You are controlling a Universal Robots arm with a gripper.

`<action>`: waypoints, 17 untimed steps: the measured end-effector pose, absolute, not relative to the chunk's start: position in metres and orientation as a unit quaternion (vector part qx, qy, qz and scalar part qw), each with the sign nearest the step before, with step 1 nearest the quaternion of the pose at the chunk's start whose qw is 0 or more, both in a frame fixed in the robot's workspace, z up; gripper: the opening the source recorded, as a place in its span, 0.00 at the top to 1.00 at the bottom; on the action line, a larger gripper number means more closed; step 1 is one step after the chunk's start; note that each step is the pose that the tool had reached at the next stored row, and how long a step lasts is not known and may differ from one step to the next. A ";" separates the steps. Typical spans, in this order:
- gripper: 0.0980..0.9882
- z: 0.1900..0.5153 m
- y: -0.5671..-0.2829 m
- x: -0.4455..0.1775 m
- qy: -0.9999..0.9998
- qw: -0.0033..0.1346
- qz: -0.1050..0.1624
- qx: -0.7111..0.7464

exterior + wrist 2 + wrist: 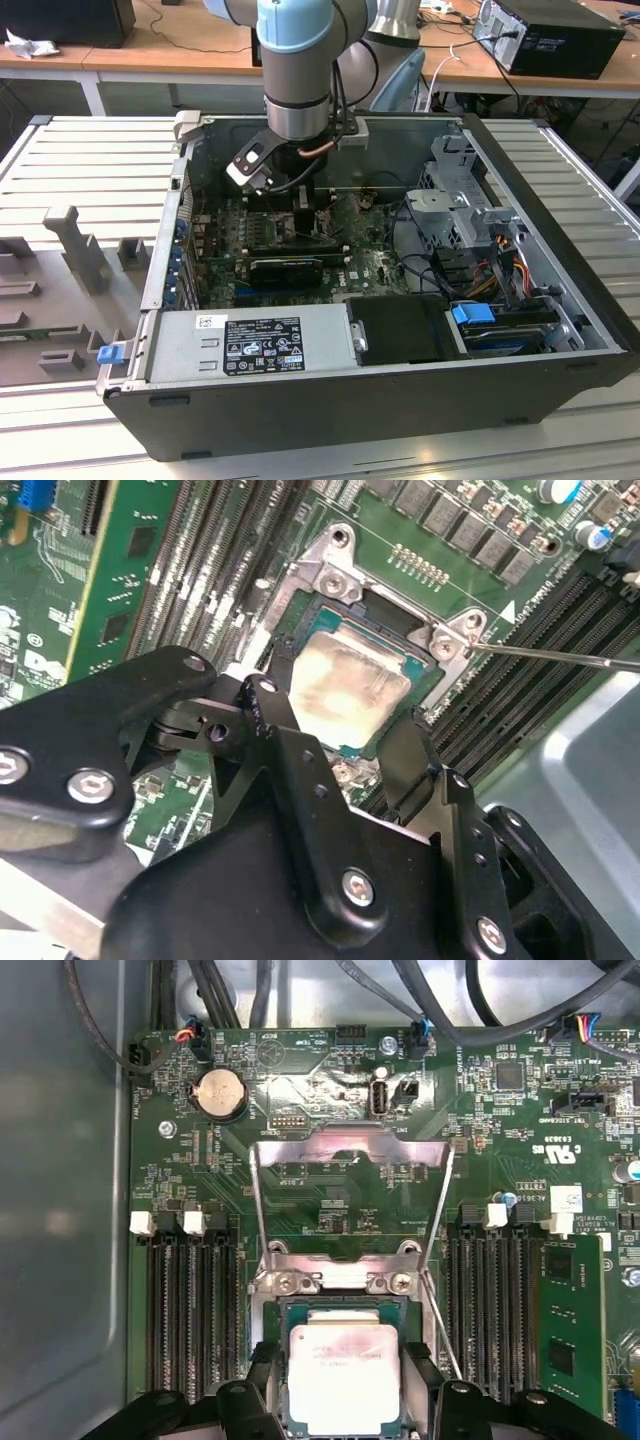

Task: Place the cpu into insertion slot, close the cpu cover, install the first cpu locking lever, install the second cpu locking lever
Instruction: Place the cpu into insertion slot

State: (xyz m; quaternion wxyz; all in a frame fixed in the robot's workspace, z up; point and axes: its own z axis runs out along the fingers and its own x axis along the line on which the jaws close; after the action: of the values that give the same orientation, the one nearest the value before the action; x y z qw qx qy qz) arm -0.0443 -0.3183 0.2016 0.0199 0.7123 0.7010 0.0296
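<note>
The cpu [343, 1375] [350, 685], a pale beige-silver square chip, lies flat in the insertion slot [340, 1305] [345, 615] on the green board. My gripper [343, 1388] [335, 725] [300, 210] hangs right over it. Its black fingertips [262, 1365] stand apart at two opposite edges of the chip, so it is open around the cpu. Beyond the slot, the silvery cpu cover [350, 1150] stands swung open on its hinge. A thin wire locking lever [440, 1330] [560, 656] sticks out beside the socket, unlatched.
Long black memory slots [190, 1310] [490, 1300] run along both sides of the socket. A black graphics card [285, 268] lies in front of it, then the power supply [255, 340]. A drive cage [465, 200] and cables crowd the exterior view's right.
</note>
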 end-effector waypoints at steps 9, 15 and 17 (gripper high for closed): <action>0.66 0.217 -0.318 -0.044 0.701 0.019 0.029 0.712; 0.99 0.222 -0.318 -0.044 0.701 0.019 0.028 0.712; 0.99 0.225 -0.318 -0.044 0.701 0.019 0.028 0.712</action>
State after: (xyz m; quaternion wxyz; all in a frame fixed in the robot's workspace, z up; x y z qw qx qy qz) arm -0.0439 -0.3185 0.2252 0.0191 0.7123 0.7010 0.0283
